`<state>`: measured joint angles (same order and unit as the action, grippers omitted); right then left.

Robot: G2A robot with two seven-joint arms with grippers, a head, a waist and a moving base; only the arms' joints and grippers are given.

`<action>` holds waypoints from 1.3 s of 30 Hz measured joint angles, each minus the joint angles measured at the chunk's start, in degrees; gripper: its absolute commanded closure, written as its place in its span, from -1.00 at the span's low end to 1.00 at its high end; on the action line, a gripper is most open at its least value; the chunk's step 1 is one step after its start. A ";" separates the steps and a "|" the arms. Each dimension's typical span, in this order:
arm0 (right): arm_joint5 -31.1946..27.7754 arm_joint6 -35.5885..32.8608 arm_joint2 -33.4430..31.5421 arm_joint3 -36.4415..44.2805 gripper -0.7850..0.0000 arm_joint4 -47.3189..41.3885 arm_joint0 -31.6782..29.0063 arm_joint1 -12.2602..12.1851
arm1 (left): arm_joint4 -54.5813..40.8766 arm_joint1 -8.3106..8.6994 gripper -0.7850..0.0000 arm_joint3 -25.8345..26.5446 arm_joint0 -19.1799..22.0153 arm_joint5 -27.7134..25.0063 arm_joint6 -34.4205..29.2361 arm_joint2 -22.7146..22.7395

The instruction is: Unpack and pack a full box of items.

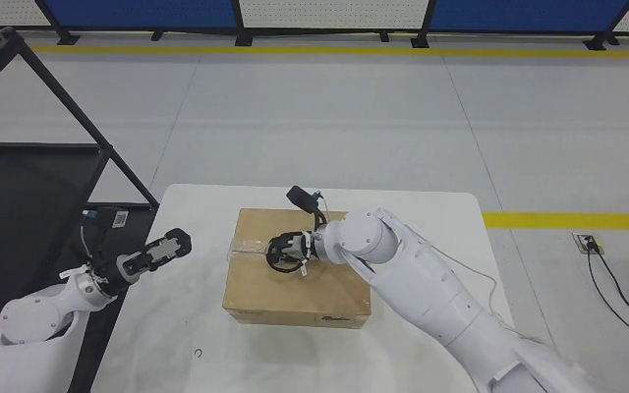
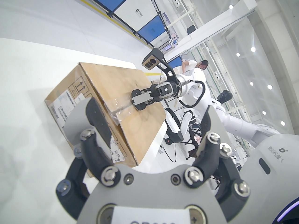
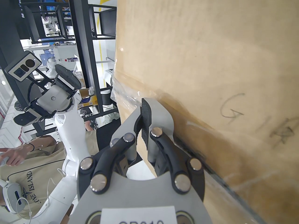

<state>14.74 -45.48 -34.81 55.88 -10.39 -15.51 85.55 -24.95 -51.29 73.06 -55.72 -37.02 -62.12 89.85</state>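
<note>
A closed cardboard box [image 1: 295, 285] [image 2: 109, 80] [image 3: 210, 47] stands in the middle of the white table [image 1: 432, 226], its top seam partly split open, with clear tape [image 2: 116, 111] [image 3: 129, 94] left toward the left end. My right gripper [image 1: 280, 253] [image 2: 137, 101] [image 3: 144, 115] lies over the box top at the taped seam, close to the box's left edge, its fingers shut together; I see nothing between the pads. My left gripper [image 1: 175, 243] [image 2: 151, 110] hangs open to the left of the box, apart from it and pointed at its labelled end.
A black metal rack [image 1: 49, 187] stands just off the table's left side, behind my left arm. A small dark ring [image 1: 198, 353] lies on the table near its front edge. Bare table surrounds the box on all sides.
</note>
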 measured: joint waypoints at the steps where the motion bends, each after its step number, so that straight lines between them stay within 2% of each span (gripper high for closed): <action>1: -0.56 0.56 0.34 -0.68 1.00 -0.36 0.28 0.54 | -0.16 0.07 -1.00 -0.06 -0.24 -0.14 -0.07 0.26; 15: -4.09 3.53 4.37 -9.66 1.00 -3.28 3.41 7.16 | -2.82 0.85 -1.00 -1.09 -3.10 -2.07 -1.29 2.92; 25: -7.93 5.23 4.64 -15.33 1.00 -5.46 4.08 10.95 | -3.37 1.02 -1.00 -1.90 -2.56 -1.68 -3.24 1.59; 32: -9.16 5.19 3.97 -18.80 1.00 -5.68 4.64 12.47 | -3.48 1.23 -1.00 -2.29 -1.85 -1.46 -3.67 1.19; 39: -9.87 3.01 1.42 -19.50 1.00 -5.22 4.75 11.88 | -3.68 1.49 -1.00 -2.05 -0.43 -0.81 -4.33 0.32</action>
<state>4.87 -42.47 -33.39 36.38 -15.61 -10.76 97.43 -28.63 -49.80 71.01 -56.16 -37.83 -66.46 90.16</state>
